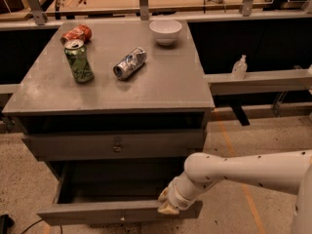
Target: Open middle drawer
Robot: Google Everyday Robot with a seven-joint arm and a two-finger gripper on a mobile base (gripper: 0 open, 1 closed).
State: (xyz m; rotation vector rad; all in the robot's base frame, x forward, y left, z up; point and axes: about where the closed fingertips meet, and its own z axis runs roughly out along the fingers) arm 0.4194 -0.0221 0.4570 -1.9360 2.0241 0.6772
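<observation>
The grey cabinet (161, 89) shows two drawer fronts. The upper front (73, 146) with a round knob (117, 146) is almost closed. Below it the middle drawer (97, 212) is pulled well out, its dark inside open to view, and its small knob (122, 219) sits at the bottom edge of the picture. My gripper (165, 206) is at the top edge of this drawer's front, right of centre, touching it. My white arm (243, 172) reaches in from the right. The bottom drawer is hidden below.
On the cabinet top stand an upright green can (79, 61), a red can on its side (76, 33), a silver can on its side (130, 63) and a white bowl (165, 31). A small clear bottle (239, 67) stands on the ledge to the right.
</observation>
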